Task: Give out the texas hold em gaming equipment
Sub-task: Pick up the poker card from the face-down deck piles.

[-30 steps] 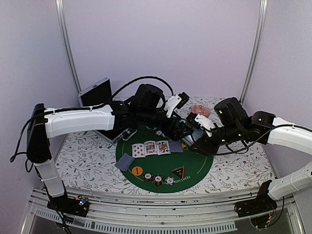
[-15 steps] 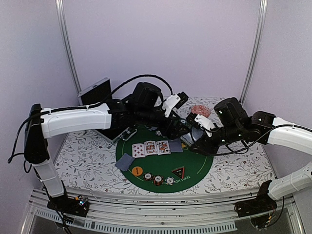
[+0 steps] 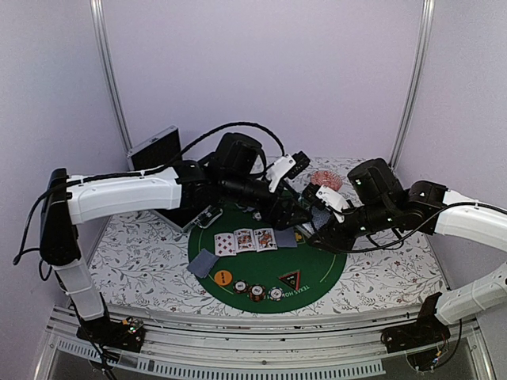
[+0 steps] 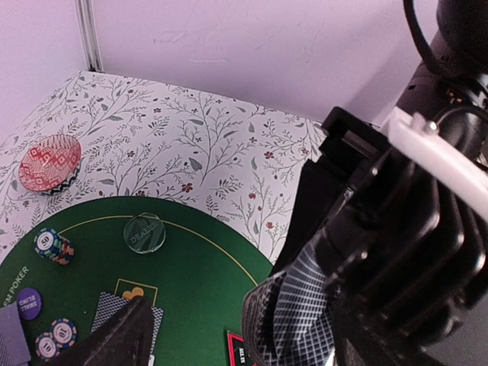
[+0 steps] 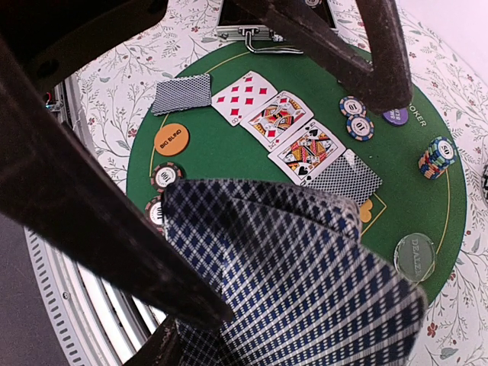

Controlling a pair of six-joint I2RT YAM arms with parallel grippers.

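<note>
We see a floral-covered bench [image 3: 135, 253] with a round green mat [image 3: 317, 269] on it, and we place everything else by that mat. The left arm [image 3: 127, 194] comes in from the mat's left and the right arm [image 3: 467, 218] from its right, and they meet above its far right part. A dark case [image 3: 154, 150] stands off the mat, behind its far left edge, and a pink patterned dish [image 3: 325, 179] sits on the bench just past its far right edge. Above the mat the right fingers [image 3: 323, 226] grip a fan of blue-grey-backed cards [image 5: 305, 282]. The left fingers [image 3: 303, 212] stand spread apart on either side of that fan, and we cannot tell whether they touch a card. At the mat's centre lie three face-up cards [image 3: 245, 240] in a row, one of diamonds and two court cards. One face-down card [image 3: 286, 238] lies at the row's right end, and another face-down card [image 3: 203, 263] overlaps the mat's left rim. On the mat's far side we find a pale disc [image 4: 144, 232], a purple disc [image 4: 29, 303], a short chip stack [image 4: 53, 245] and two single chips [image 5: 356, 117]. Along its near edge sit an orange disc [image 3: 223, 278], three striped chips [image 3: 257, 293] and a dark triangular marker [image 3: 291, 279].
</note>
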